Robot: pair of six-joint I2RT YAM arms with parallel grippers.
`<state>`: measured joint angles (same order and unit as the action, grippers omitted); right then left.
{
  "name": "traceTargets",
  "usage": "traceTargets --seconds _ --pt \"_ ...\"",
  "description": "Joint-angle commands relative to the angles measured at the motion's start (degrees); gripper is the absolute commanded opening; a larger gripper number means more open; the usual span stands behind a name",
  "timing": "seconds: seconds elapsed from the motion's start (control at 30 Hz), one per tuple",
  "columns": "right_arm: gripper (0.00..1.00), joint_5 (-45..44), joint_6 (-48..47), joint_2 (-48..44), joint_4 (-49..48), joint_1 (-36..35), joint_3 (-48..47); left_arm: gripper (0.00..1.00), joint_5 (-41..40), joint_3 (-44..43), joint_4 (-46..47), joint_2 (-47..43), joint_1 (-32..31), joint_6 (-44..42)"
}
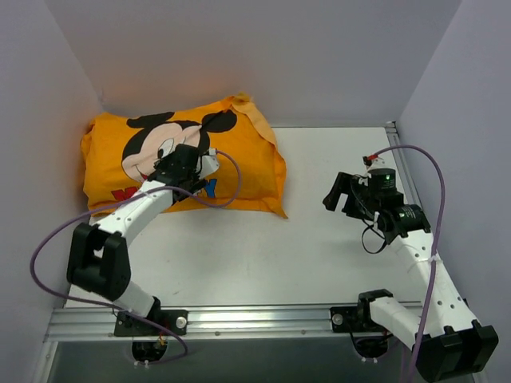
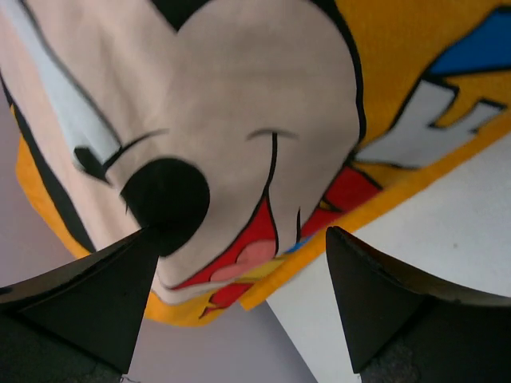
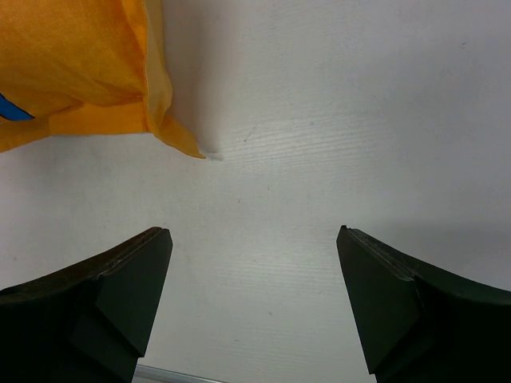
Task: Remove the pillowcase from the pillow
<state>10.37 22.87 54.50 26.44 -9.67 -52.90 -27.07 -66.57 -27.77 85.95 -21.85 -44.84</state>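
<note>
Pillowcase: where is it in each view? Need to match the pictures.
Top external: pillowcase at the far left of the table.
Left wrist: fills most of the frame, mouse face close up.
Right wrist: top-left corner only.
Shared landmark: its near orange hem against the white table.

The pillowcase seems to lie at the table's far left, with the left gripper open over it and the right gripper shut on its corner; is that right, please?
Not quite: the right gripper is open over the table, short of the corner of the pillowcase, as the right wrist view shows. The rest holds.
</note>
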Motion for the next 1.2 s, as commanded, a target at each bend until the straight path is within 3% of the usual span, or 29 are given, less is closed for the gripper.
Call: traceTargets --seconds 0.0,0.07,0.1,0.17,0.2,0.3,0.43,0.77,1.03,1.13,1.17 --pt "0.89 1.1 0.5 0.8 -2.4 0.3 -0.5 0.94 -5.5 -2.4 13.8 5.8 0.0 -3.1" --pt "0.89 1.8 0.5 1.0 -2.8 0.4 -0.3 0.98 -6.1 -2.3 15.3 9.6 0.0 -4.1" --pt "0.89 1.8 0.5 1.3 -2.9 0.4 -0.3 0.73 -6.2 -2.5 16.1 10.6 0.0 -4.1" --pt "0.89 1.8 0.2 1.6 -2.9 0.4 -0.4 0.45 -5.9 -2.8 16.0 12.2 0.0 -3.9" --pt "0.89 2.1 0.1 1.7 -2.9 0.4 -0.5 0.03 -6.1 -2.9 16.4 12.4 0.0 -3.8" --pt "0.89 3.2 -0.4 1.3 -3.1 0.4 -1.1 0.02 -6.2 -2.3 18.1 10.9 0.0 -3.8" --pt "0.89 4.9 -1.0 0.4 -2.4 0.4 -3.3 0.02 -4.4 -2.9 16.0 1.8 0.0 -3.8" --pt "0.84 9.7 -7.8 -4.2 -2.1 -3.2 -13.9 0.02 10.8 -12.4 -17.6 -21.8 -0.5 1.1" --pt "0.84 4.0 -17.4 0.3 -5.1 -19.1 -27.1 0.02 15.7 -20.2 -29.4 -28.0 -0.6 4.1" --pt "0.85 -1.7 -21.4 5.3 -4.6 -27.3 -32.3 0.02 16.9 -22.4 -31.1 -27.2 -0.6 4.8" --pt "0.85 -4.4 -25.6 7.6 -4.0 -33.5 -33.4 0.02 16.9 -22.6 -31.3 -26.8 -0.6 4.8"
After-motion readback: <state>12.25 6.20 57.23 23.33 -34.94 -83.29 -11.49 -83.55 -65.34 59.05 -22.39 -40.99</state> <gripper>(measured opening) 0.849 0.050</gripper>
